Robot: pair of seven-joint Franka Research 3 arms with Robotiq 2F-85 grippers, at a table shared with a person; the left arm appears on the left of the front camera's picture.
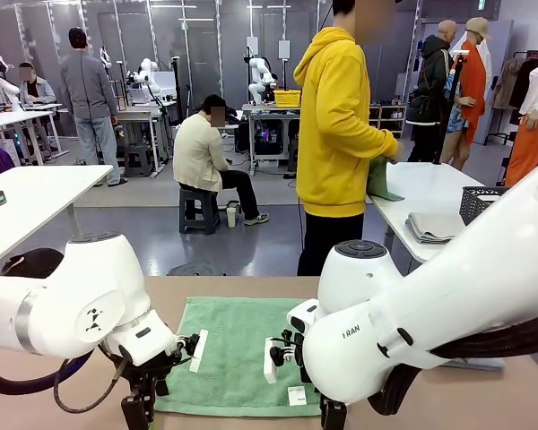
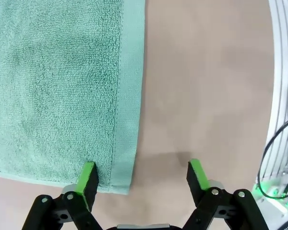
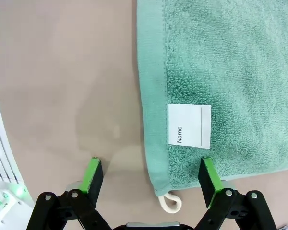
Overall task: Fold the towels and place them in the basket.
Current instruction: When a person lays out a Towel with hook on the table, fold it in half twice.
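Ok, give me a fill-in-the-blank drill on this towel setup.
The towel spread flat on the table is ___ in colour.
The white label near its corner reads ___.
From that corner hangs a small cream ___.
The left gripper and the right gripper each straddle a towel corner with jaws ___.
Missing words: green; Name; loop; open.

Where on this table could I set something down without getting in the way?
Bare tan tabletop lies outside each side hem of the flat sea-green terry towel, and in a narrow strip along its far edge. The near corners are crowded: the left gripper and right gripper each straddle one, jaws open.
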